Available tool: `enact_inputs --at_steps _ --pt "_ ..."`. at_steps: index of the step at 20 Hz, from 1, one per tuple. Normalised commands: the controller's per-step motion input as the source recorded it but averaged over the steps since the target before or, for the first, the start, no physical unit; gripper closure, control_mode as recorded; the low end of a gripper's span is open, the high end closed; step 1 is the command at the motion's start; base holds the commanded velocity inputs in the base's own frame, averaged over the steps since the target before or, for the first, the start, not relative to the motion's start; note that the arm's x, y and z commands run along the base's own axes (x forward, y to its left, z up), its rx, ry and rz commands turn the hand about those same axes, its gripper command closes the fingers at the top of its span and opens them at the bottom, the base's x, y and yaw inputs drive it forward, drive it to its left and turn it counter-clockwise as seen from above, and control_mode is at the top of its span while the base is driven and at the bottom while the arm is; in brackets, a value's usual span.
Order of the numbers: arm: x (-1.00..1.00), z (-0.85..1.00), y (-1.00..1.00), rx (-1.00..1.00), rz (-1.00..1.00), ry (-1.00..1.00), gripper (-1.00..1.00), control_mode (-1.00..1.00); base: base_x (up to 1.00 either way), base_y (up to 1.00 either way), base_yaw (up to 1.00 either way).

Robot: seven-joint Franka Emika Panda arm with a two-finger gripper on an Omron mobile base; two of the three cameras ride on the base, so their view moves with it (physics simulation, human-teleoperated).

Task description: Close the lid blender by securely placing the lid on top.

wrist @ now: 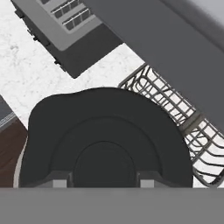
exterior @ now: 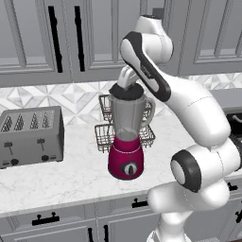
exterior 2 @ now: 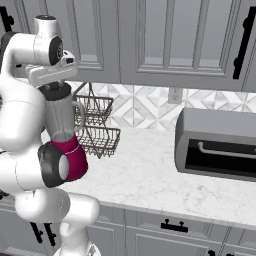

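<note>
Left base view: lid [exterior: 126, 91], matte black disc, sits at top of the blender [exterior: 126, 137] jar, directly under the gripper [exterior: 125, 84]; clear grey jar upright, glossy magenta base.
Right base view: hand above jar, lid [exterior 2: 56, 91] at rim.
Hand view: fingertips [wrist: 59, 180] flank raised centre; can't tell if gripped.
</note>
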Motion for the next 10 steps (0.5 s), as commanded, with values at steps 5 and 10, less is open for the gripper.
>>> enact_inputs --at_steps 5,10 --pt "-0.16 0.03 0.0 -0.12 0.04 0.16 1.0 -1.0 0.0 0.0 0.0" --pt "-0.22 -0.21 0.0 -0.05 0.0 0.02 1.0 -1.0 0.0 0.0 0.0"
